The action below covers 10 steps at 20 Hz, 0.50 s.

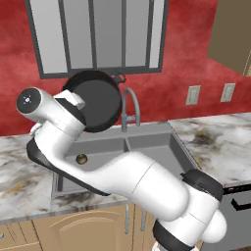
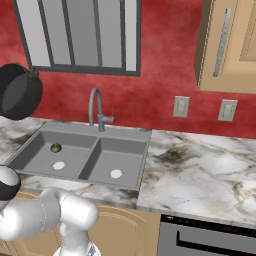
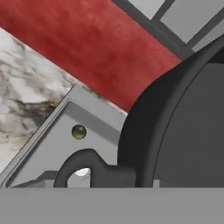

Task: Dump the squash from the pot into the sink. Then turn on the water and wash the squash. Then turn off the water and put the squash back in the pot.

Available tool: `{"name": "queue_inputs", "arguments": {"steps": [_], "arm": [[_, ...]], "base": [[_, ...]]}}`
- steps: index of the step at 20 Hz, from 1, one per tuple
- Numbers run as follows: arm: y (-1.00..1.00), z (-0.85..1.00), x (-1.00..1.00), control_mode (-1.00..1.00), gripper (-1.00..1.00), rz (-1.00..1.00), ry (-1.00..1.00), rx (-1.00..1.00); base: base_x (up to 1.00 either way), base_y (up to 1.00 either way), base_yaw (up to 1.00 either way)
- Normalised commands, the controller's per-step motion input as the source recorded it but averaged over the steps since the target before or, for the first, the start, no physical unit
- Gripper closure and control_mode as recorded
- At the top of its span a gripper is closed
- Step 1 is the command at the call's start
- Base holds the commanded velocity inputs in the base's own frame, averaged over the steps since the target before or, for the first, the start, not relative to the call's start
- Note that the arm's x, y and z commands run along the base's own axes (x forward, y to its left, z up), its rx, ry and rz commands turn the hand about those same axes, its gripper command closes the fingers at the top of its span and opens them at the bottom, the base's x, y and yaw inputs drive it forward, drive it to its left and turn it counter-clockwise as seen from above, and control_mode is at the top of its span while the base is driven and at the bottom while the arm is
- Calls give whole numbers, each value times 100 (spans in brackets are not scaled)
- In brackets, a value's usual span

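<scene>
The black pot point(image 1: 99, 102) hangs tipped on its side in the air above the left basin of the sink point(image 1: 153, 142), its opening facing the room. My gripper point(image 1: 81, 105) is at its left rim, shut on the pot's handle point(image 3: 89, 169); the fingertips themselves are hidden. The squash point(image 1: 81, 158), a small green and brown ball, lies on the floor of the left basin near its back wall, also seen as the squash point(image 2: 55, 148) and the squash point(image 3: 78, 131). The pot point(image 2: 18, 93) looks empty. No water runs from the faucet point(image 2: 95, 108).
A white drain point(image 2: 59, 165) sits in the left basin and another drain point(image 2: 116, 173) in the right. Marble counter point(image 2: 200, 170) stretches to the right, with wall outlets point(image 2: 180, 106) above it. A window point(image 1: 98, 34) is behind the sink, and a wooden cabinet point(image 2: 232, 45) hangs upper right.
</scene>
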Motion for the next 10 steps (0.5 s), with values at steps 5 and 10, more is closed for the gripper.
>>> {"name": "queue_inputs", "arguments": {"steps": [5, 10], "arm": [[-65, 4, 0, -100, 100, -20, 10, -33], [-92, 0, 0, -100, 100, -20, 1, -18]], "base": [[0, 0, 0], [0, 0, 0]]}}
